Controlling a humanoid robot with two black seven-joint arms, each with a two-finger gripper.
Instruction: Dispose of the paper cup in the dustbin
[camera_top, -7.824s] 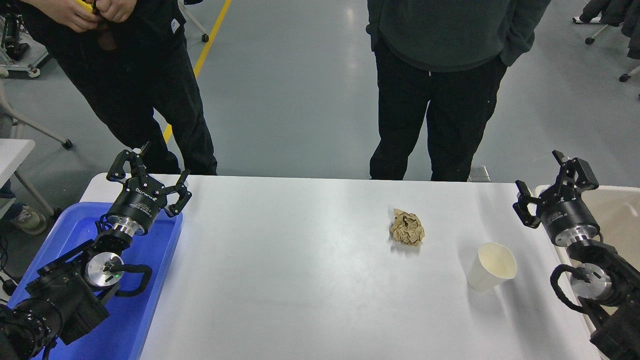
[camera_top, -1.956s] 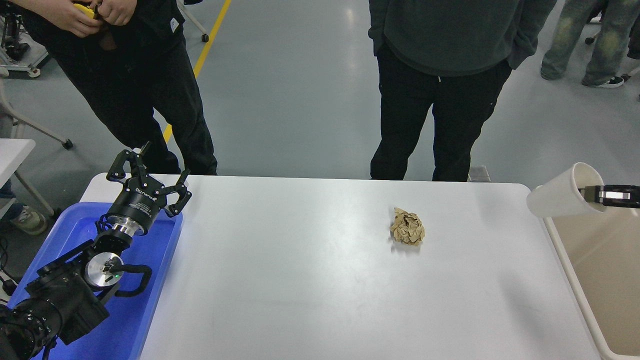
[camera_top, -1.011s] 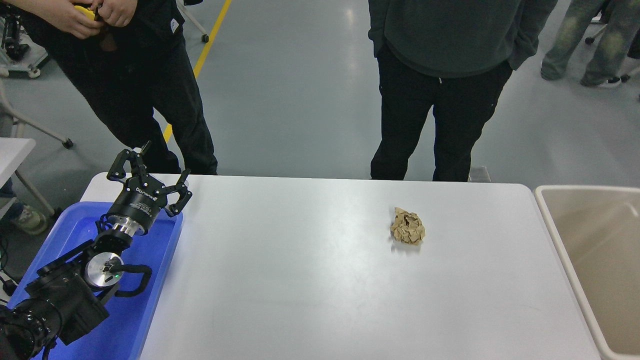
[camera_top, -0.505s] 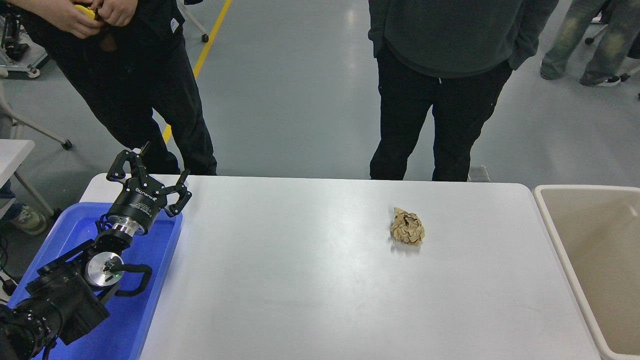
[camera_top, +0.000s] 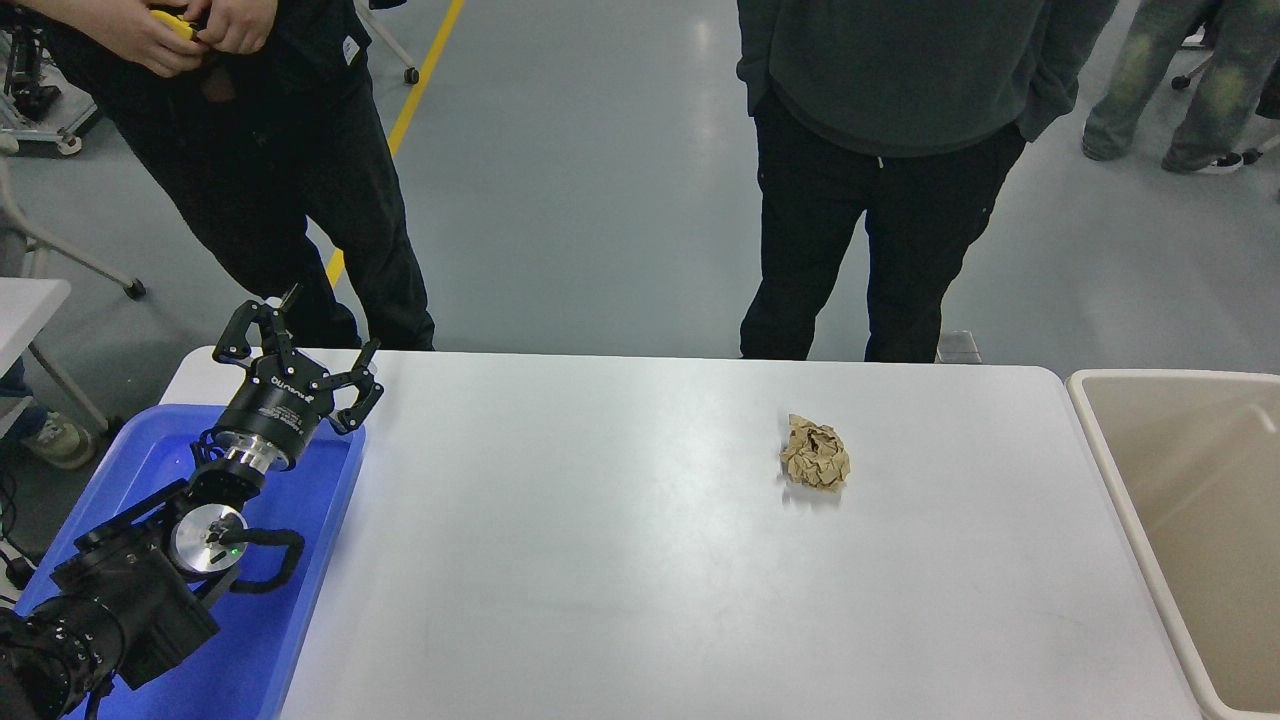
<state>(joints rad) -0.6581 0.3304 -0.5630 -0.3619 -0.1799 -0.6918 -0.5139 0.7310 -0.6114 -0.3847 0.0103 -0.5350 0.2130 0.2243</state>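
Observation:
The beige dustbin (camera_top: 1120, 490) stands at the table's right end, cut off by the picture's right edge; the part of its inside that shows holds nothing I can see. The paper cup is out of view. My right arm and gripper are out of view. My left gripper (camera_top: 300, 340) is open and empty, parked at the lower left over the blue tray's far end.
A crumpled brown paper ball (camera_top: 815, 453) lies on the white table (camera_top: 640, 560) right of centre. A blue tray (camera_top: 300, 600) sits at the table's left end under the left arm. Two people stand at the far side; more legs show at the top right.
Two seconds ago my right gripper held the cup over the bin's far corner. Since one second ago cup and right arm have been out of view; nothing else has moved.

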